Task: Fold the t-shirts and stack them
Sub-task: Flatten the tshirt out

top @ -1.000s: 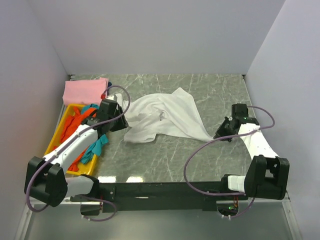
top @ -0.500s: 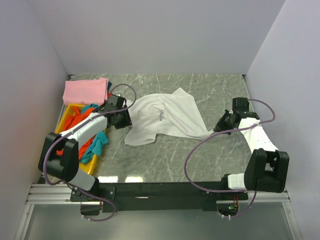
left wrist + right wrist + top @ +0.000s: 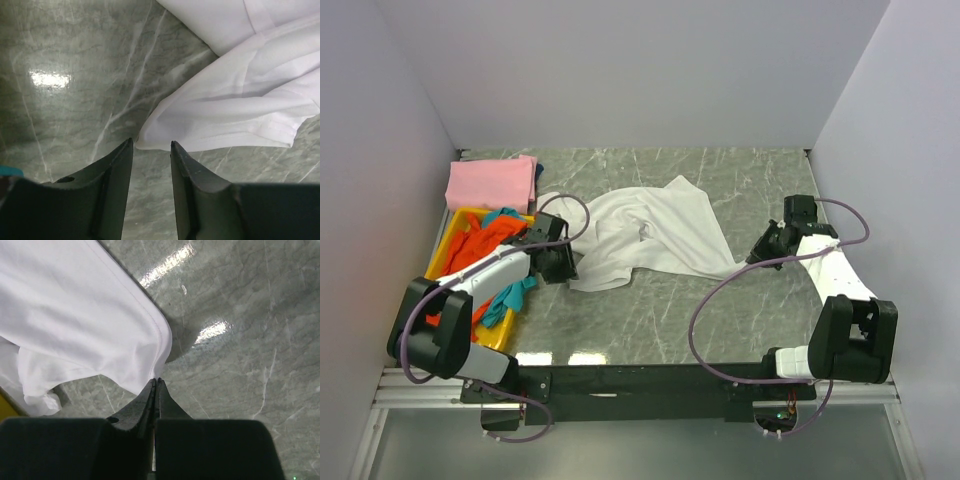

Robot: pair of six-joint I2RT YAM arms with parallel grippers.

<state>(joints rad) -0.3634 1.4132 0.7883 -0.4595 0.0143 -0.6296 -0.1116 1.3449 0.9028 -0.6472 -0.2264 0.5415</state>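
Top external — one white t-shirt (image 3: pixel 650 235), one pink t-shirt (image 3: pixel 490 182), one yellow tray (image 3: pixel 453 222).

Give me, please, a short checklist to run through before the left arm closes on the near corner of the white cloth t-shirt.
1. Gap between the left fingers: ok, they stand open.
2. Corner of the white cloth t-shirt lined up with that gap: ok, it lies just ahead of the tips.
3. Corner inside the gap: not ok, it is not yet between the fingers.
4. Hold of the right fingers on the shirt's far edge: ok, shut with the hem pinched at their tips.
5. Single layer of cloth at the corner: cannot tell.
6. Grey marble-patterned tabletop bare under the left fingers: ok.
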